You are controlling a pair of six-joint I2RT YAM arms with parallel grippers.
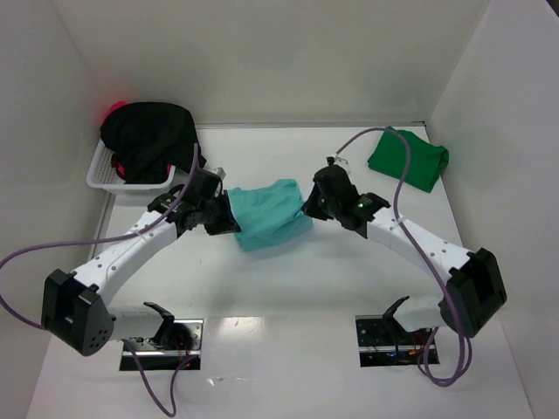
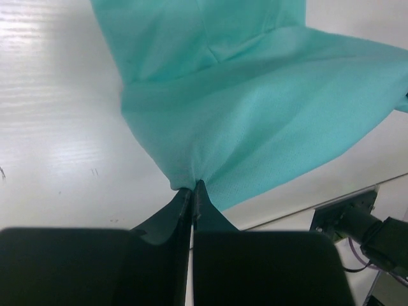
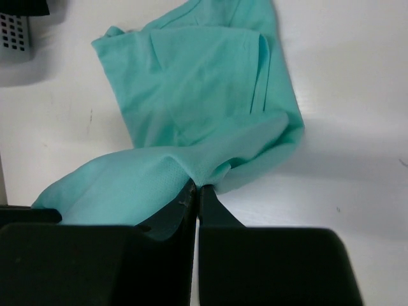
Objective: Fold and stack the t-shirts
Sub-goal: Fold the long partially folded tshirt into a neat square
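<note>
The light teal t-shirt (image 1: 272,213) hangs stretched between my two grippers over the middle of the table. My left gripper (image 1: 229,215) is shut on its left edge; the left wrist view shows the cloth (image 2: 255,102) pinched at the fingertips (image 2: 192,189). My right gripper (image 1: 306,206) is shut on its right edge; the right wrist view shows the teal shirt (image 3: 197,89) bunched at the closed tips (image 3: 196,185). The dark green t-shirt (image 1: 408,158) lies folded at the back right. The black t-shirt (image 1: 148,135) and a bit of the red-pink one (image 1: 114,110) sit in the basket.
A white slotted basket (image 1: 102,175) stands at the back left against the wall. White walls close in the table on the left, back and right. Purple cables loop from both arms.
</note>
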